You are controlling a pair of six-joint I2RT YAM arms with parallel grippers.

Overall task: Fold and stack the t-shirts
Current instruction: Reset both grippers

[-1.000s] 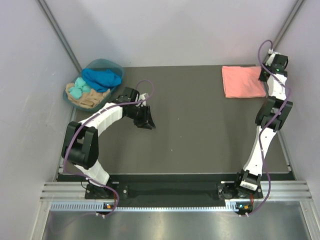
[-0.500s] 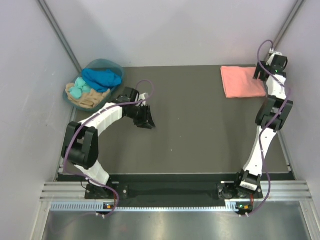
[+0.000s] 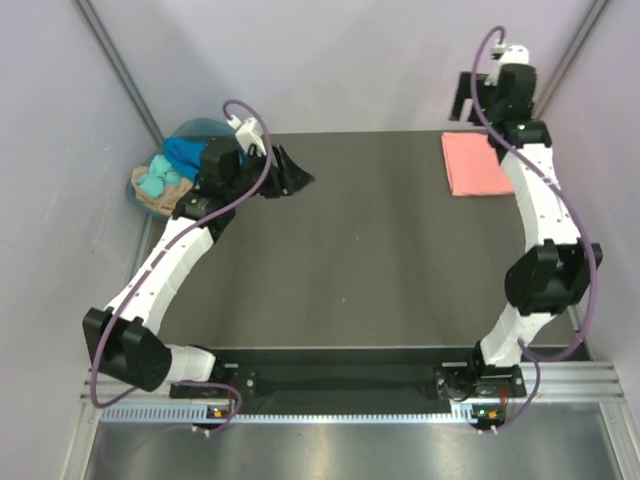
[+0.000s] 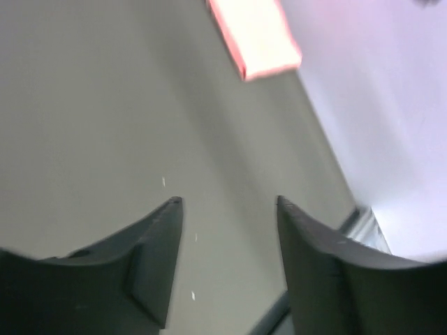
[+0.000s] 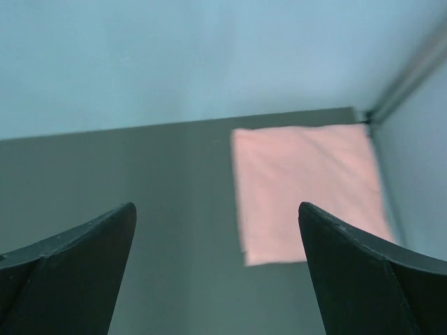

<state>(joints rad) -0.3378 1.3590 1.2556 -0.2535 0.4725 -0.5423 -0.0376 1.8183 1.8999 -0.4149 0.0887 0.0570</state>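
Fingers point(image 5: 66, 269) of the right gripper point(image 5: 216, 209) spread to their widest, nothing between them. It hangs high over the far right corner, looking down on the salmon-pink t-shirt point(image 5: 307, 192).

Pink shirt: folded to a neat rectangle, lying flat on the dark table point(image 3: 380, 260), tucked near the far right corner by the wall. Likely the base of the stack. A corner spot leaves the middle of the table bare for folding the next one.

Left gripper point(image 4: 229, 204): jaws well apart, bare tabletop showing through the gap, nothing held. In the top view it sits at the far left, just beside the round teal basket point(image 3: 203, 126), not inside it. It points out across the table, so its wrist camera catches the pink shirt far off.

Basket contents, unfolded and heaped:
- royal blue t-shirt point(image 3: 178, 152) on top, partly hidden by the left arm
- turquoise t-shirt point(image 3: 153, 181), bunched at the near left side
- tan t-shirt point(image 3: 160, 204), underneath, spilling over the near rim

Judgement: one shirt done, three to go. Both grippers free and opened suggests a break between shirts. The left arm is closest to the basket, so it is the natural one to fetch. Blue is the easiest first pick, lying uppermost. Risk: loose cotton in a heap, so a pinch may drag up two shirts together.
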